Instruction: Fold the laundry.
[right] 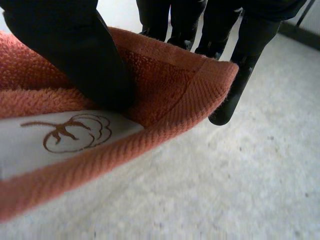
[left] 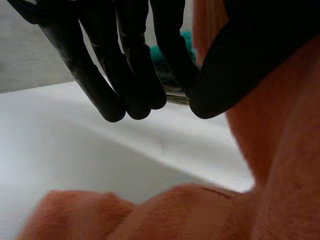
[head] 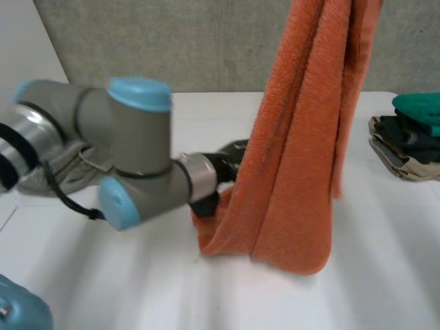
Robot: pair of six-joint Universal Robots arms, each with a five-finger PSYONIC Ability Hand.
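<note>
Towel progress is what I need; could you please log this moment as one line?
towel: hanging, bottom on table | right hand: pinching edge by label | left hand: nearly closed beside lower towel | stack: on table

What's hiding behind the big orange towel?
The left hand is tucked in behind the orange towel near its bottom edge. In the head view the towel covers that hand's fingertips and the table behind it, so anything else back there can't be seen.

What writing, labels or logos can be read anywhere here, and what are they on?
No words or numbers can be read anywhere.
The white label on the edge of the orange towel, which the right hand pinches: only a brown flower-like drawing, no letters.
</note>
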